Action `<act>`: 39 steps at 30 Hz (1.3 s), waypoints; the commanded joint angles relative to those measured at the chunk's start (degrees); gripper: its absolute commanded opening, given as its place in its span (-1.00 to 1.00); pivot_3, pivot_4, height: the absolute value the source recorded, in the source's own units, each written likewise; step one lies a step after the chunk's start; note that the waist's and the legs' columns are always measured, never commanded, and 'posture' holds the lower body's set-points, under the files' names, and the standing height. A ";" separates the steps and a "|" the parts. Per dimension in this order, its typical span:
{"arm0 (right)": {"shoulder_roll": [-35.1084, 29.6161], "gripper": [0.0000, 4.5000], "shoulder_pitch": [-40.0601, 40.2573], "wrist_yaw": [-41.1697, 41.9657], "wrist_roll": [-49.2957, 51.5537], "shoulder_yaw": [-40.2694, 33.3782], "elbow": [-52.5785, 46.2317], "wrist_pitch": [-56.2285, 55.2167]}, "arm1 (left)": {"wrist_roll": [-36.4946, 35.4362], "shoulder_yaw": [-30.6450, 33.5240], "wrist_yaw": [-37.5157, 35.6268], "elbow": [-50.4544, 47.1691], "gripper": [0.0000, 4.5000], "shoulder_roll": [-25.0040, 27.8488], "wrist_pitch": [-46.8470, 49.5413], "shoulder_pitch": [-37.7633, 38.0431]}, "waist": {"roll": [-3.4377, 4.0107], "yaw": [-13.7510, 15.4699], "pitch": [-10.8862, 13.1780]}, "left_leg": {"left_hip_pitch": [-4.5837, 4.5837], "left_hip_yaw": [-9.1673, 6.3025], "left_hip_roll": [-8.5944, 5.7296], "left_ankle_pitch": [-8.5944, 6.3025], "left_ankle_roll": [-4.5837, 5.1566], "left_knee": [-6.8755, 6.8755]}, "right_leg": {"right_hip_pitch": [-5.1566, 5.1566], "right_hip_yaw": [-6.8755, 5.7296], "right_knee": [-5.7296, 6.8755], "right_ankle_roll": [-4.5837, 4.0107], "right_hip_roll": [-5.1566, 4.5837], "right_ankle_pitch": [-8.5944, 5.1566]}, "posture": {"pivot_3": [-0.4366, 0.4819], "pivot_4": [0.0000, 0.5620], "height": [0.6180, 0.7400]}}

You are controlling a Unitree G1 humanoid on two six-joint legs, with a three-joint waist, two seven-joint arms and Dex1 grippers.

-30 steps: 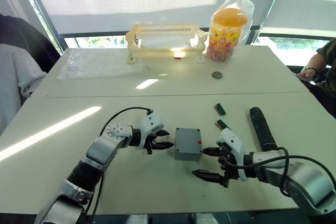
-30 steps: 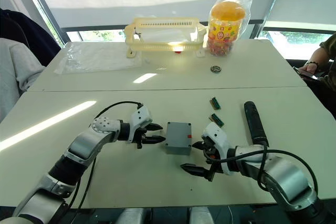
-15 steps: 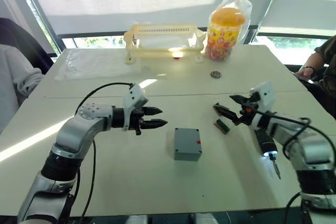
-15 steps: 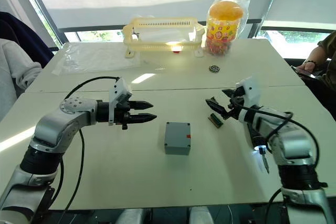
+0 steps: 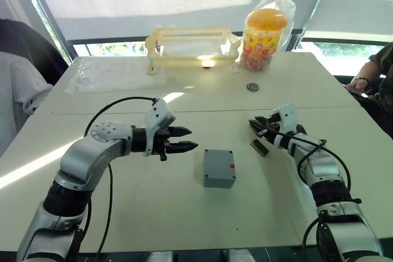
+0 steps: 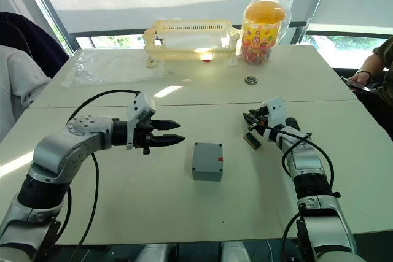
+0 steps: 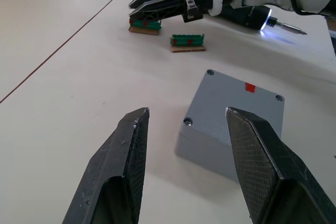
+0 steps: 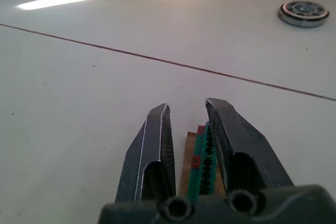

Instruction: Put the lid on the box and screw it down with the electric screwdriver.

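Observation:
The grey box (image 5: 219,168) stands in the middle of the near table. Its flat top, the lid (image 7: 239,95), has small screws in its corners and a red mark. My left gripper (image 5: 191,138) hovers open a little to the box's left, pointing at it, with nothing between its fingers (image 7: 128,150). My right gripper (image 5: 253,123) is to the box's far right, low over a green terminal strip (image 8: 202,161). Its fingers (image 8: 157,135) stand a narrow gap apart, and the strip shows in that gap. The electric screwdriver (image 7: 252,18) lies behind that gripper with its tip lit.
A second green strip (image 5: 258,146) lies between the right gripper and the box. On the far table are a round bearing (image 5: 253,86), a yellow rack (image 5: 191,44), a bagged orange-lidded jar (image 5: 267,29) and a clear plastic bag (image 5: 113,72). A person (image 5: 376,84) sits at the right edge.
Both grippers have drawn away from the box's sides. The right one swung out to the green strips, then lowered onto the farther one while its fingers narrowed. The left stayed equally open.

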 commanded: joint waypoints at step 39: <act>0.85 -0.94 -4.61 -1.46 -0.30 -3.78 2.92 -1.00 | 0.91 -1.51 1.65 -0.49 0.04 0.88 -3.76 1.30 | 0.01 -0.16 0.00 | 0.01 0.00 0.00 0.02 -0.04 -0.02 | -0.03 0.01 0.06 0.00 0.00 0.00 | -0.05 -0.47 1.00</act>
